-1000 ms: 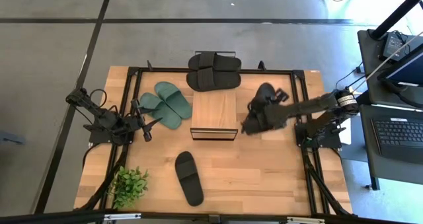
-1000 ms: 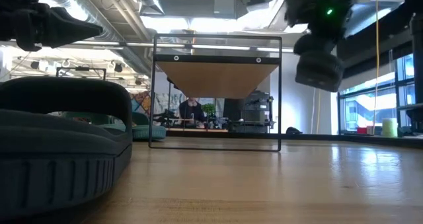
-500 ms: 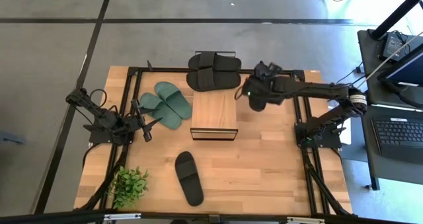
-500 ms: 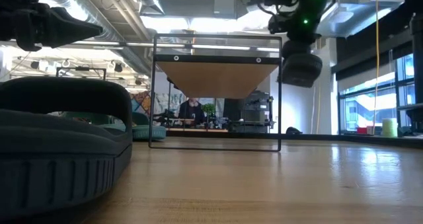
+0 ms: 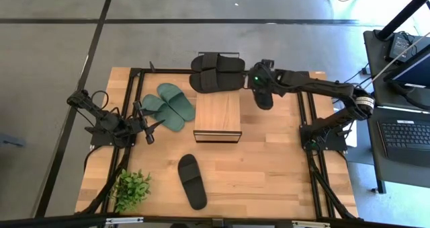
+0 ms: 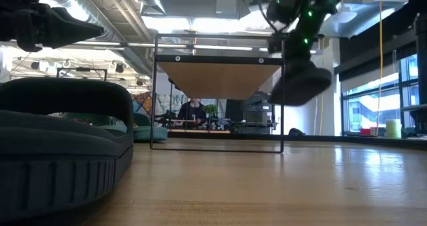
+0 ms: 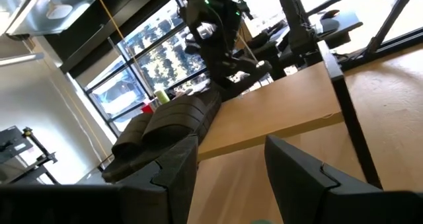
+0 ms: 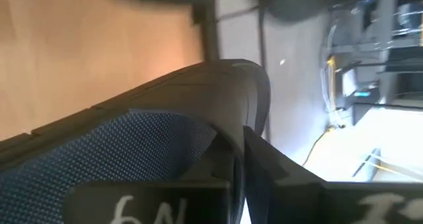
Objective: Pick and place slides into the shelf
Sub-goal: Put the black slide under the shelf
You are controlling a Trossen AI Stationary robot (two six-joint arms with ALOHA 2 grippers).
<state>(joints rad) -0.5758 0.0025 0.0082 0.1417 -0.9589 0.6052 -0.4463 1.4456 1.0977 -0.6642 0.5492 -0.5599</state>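
Carrying phase of the pick-and-place cycle, with the shelf (image 5: 218, 116) as the landmark. I am holding the right gripper (image 5: 259, 82) in the air just off the shelf's far right corner, its fingers pressed together on a black slide (image 5: 263, 93); in the low view that slide (image 6: 299, 81) is hanging clear of the table (image 5: 269, 167), level with the shelf's plank top (image 6: 218, 76) and tilted. The right wrist view is showing the slide's strap (image 8: 198, 112) pinched right at the fingers.

Two more black slides (image 5: 216, 72) are lying side by side on top of the shelf at its far end, partly beyond the table. A pair of dark green slides (image 5: 169, 104) is lying just to the shelf's left, and one black slide (image 5: 192, 181) is lying on the table well to the near side of the shelf. A potted plant (image 5: 131, 186) is standing far off toward the near left corner.

I am keeping the left gripper (image 5: 152, 126) idle to the left of the shelf, beyond the green pair, its fingers (image 7: 297, 168) spread and empty.

Next move, as I judge it: bring the held slide over or into the shelf, level it, lower it and release. Which tier is free I cannot tell.
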